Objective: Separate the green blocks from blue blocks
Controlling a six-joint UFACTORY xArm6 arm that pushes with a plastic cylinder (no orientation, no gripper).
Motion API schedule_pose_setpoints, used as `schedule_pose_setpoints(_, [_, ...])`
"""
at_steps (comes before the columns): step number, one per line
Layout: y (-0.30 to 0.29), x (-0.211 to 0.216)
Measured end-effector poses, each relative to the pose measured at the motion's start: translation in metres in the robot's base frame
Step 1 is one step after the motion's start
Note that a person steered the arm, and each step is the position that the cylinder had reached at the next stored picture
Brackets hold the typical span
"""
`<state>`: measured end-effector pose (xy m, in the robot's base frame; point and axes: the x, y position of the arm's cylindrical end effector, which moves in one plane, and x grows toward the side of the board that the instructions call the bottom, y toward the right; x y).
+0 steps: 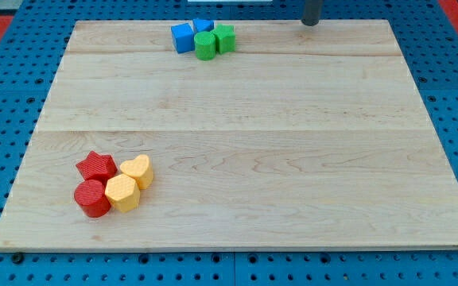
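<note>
My tip (311, 24) sits at the view's top edge, right of centre, just above the far rim of the desk (237, 143). Only the short lower end of the dark rod shows; the rest is cut off by the frame. The arm carries no fingers, so there is no open or closed state to record. The tip touches no block.

Nearest blocks: a tight cluster of four to the view's left of the tip, well apart from it, close to the desk's top edge.
- Green star-shaped block (225, 37), on the cluster's right side.
- Green cylinder (205, 45), just left of and slightly below it, touching it.
- Blue block (203, 26), behind the green pair, shape unclear.
- Blue cube (183, 36), leftmost, touching the green cylinder.
Green and blue lie packed together, not apart.

Far group, lower left of the desk, well apart from the tip and the top cluster:
- Red star (96, 165).
- Red cylinder (92, 198) below it.
- Yellow heart (137, 170).
- Yellow hexagonal block (122, 192).
These four touch one another.
</note>
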<state>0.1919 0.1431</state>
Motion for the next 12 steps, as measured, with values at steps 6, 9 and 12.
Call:
schedule_pose_setpoints(6, [-0.003, 0.0])
schedule_pose_setpoints(9, [-0.108, 0.025])
schedule_pose_setpoints(12, [-0.167, 0.024])
